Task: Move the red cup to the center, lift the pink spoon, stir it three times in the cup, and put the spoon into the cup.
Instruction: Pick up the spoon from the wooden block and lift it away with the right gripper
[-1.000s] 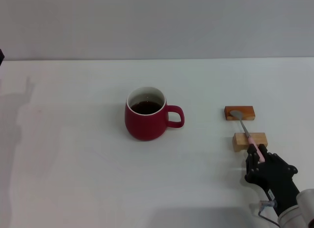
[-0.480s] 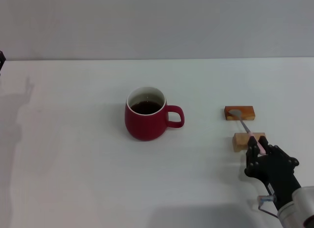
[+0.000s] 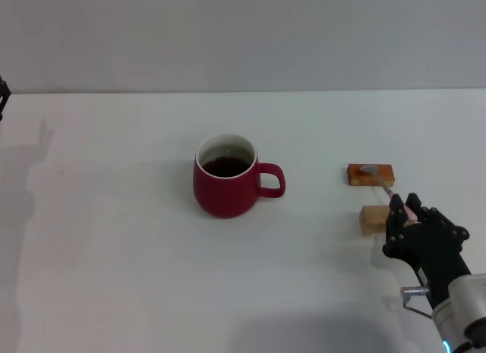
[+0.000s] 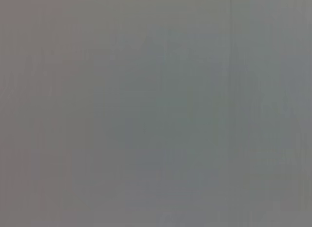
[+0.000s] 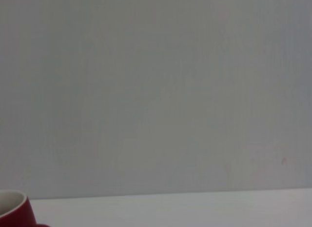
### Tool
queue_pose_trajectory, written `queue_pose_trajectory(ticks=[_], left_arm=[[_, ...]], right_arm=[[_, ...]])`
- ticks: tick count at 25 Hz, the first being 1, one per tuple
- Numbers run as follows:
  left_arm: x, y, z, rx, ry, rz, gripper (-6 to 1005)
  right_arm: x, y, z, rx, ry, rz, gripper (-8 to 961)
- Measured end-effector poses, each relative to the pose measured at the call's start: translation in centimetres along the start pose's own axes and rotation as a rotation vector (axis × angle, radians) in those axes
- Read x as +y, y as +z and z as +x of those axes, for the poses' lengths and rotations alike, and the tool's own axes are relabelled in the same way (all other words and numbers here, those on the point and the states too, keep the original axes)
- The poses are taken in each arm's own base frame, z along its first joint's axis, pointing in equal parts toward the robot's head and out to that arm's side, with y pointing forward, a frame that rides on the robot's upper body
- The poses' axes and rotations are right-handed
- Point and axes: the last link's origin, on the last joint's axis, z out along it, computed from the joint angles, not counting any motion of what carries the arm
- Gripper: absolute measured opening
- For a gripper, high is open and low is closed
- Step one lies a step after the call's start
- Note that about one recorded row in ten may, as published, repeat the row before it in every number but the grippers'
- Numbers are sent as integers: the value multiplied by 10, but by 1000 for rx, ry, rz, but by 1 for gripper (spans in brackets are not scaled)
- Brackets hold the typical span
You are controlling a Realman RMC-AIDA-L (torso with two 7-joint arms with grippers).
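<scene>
Gripping the pink spoon (image 3: 386, 190) by its handle, right tool (image 3: 406, 211) beside two wooden blocks (image 3: 371, 174), red cup (image 3: 226, 177) mid-bench (image 3: 114, 254)

Right end effector (image 3: 408, 211) clamped low at front right.

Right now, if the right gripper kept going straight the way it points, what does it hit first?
Perhaps the farther wooden block: the right gripper, shut on the pink spoon, points up-table past the nearer block toward it. If it rides above the table, nothing; depth is unclear.
</scene>
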Motion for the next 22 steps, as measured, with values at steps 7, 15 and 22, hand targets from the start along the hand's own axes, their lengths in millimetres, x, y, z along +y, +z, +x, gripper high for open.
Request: queue_pose_trajectory(ticks=[7, 15, 22], left_arm=[[-1, 1, -1, -8, -3, 5, 829], [-1, 1, -1, -9, -3, 5, 829], [-1, 0, -2, -14, -4, 7, 829]], right_arm=[[1, 7, -9, -25, -17, -10, 168], [0, 13, -21, -53, -57, -2, 168], [-1, 17, -26, -66, -60, 8, 167]])
